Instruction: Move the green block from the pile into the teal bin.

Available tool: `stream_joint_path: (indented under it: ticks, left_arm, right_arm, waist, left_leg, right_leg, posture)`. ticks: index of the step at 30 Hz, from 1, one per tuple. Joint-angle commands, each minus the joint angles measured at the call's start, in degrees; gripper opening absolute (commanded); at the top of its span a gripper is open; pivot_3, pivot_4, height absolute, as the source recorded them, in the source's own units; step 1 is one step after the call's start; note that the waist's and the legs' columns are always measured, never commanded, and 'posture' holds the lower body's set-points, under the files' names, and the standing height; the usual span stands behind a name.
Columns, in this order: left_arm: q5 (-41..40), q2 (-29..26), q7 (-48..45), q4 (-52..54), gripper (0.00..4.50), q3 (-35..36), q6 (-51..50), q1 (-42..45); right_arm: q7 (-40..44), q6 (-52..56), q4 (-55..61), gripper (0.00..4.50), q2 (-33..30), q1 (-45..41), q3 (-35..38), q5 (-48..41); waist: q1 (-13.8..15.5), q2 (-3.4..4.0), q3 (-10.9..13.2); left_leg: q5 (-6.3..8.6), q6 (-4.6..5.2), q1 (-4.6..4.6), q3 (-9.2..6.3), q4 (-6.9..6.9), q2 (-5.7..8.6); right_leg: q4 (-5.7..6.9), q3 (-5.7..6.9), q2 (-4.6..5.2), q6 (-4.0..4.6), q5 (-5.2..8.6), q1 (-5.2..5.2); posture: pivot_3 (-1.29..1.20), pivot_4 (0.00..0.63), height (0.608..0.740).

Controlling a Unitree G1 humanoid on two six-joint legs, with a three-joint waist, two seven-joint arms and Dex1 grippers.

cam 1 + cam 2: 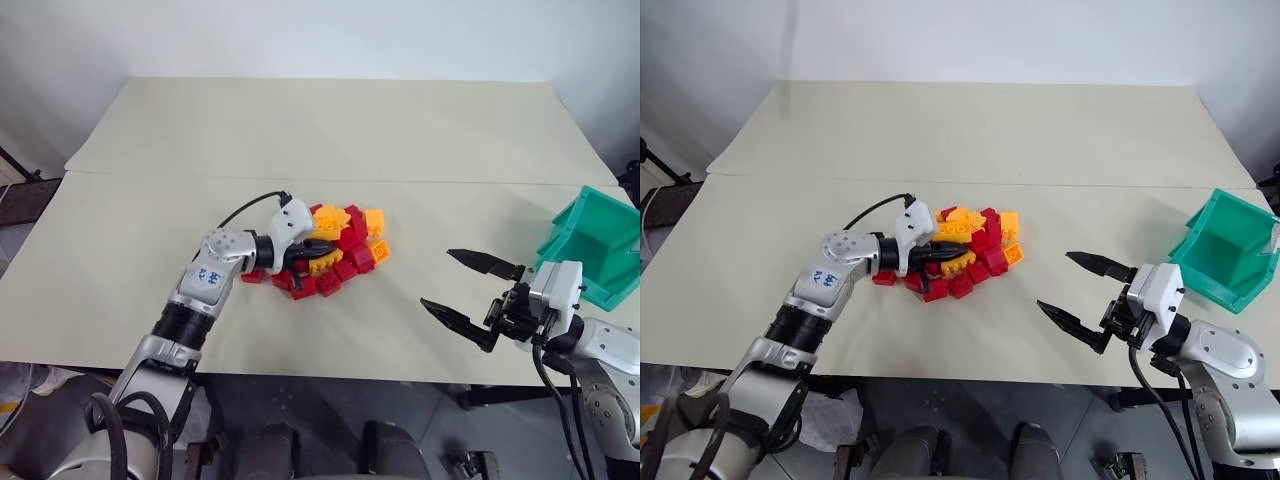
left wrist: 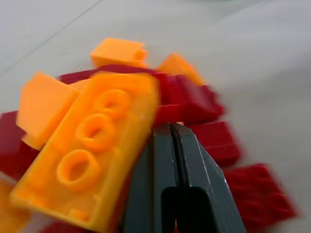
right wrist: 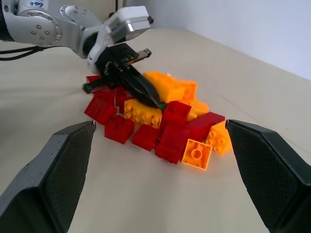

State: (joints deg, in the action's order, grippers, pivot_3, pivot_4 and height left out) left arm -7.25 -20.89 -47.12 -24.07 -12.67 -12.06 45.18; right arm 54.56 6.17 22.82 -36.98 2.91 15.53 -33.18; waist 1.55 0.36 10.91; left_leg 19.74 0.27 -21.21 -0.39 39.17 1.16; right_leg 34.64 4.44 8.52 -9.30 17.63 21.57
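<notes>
While the loose pile of small red and yellow-orange plastic studded bricks (image 1: 352,256) is lying heaped at the middle of the pale beige table (image 1: 300,130), the left gripper (image 1: 330,250) is being held low against the left side of the heap, with its two black fingers (image 2: 187,160) being pressed flat together and nothing being seen between them. A long yellow-orange brick with three round studs (image 2: 87,155) is being leaned against the side of those closed fingers. The small bright green plastic brick (image 3: 164,104) is being shown as no more than a dark green speck just at the tips of the left gripper, buried among the red and orange bricks near the middle of the pile; whether it is being touched cannot be told. The right gripper (image 1: 437,277) is being held above bare table well to the right of the pile, its fingers being spread wide and empty, pointing left towards the heap. The teal-green plastic open-fronted bin with slanted walls (image 1: 600,240) is being kept at the far right edge of the table, just beyond the right wrist
</notes>
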Motion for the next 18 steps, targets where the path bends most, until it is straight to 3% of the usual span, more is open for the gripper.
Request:
stream_joint_path:
  ticks: [1,9,18]
  left_arm:
    - [1.62,1.50,4.58,-4.91,0.03,2.77,4.41,2.49]
    - [0.22,2.97,7.24,-10.27,0.03,7.92,7.96,3.61]
    - [-0.46,0.16,-6.34,-1.94,0.03,4.65,7.05,-1.49]
  right_arm:
    - [-1.13,-0.54,2.48,4.50,0.98,-0.30,-0.68,-0.29]
    - [-2.10,-0.77,2.28,4.50,1.99,-0.89,-2.49,0.40]
    - [-2.44,-0.53,2.51,4.50,1.55,-0.55,-3.20,0.27]
  waist:
    - [0.00,-0.02,0.01]
    - [-0.06,-0.04,0.02]
    - [-0.11,-0.04,0.02]
  left_leg:
    - [0.00,0.00,-0.01,0.00,0.00,0.00]
    - [0.00,0.00,0.00,0.00,0.01,0.00]
    - [0.00,0.00,0.00,0.01,0.01,0.01]
  right_leg:
    - [-0.01,0.01,0.00,0.00,0.00,0.00]
    - [0.03,0.01,0.00,-0.01,-0.01,0.00]
    - [0.02,0.01,0.00,-0.05,-0.03,0.00]
  posture:
    - [0.00,0.150,0.740]
    - [0.00,0.150,0.740]
    - [0.00,0.150,0.740]
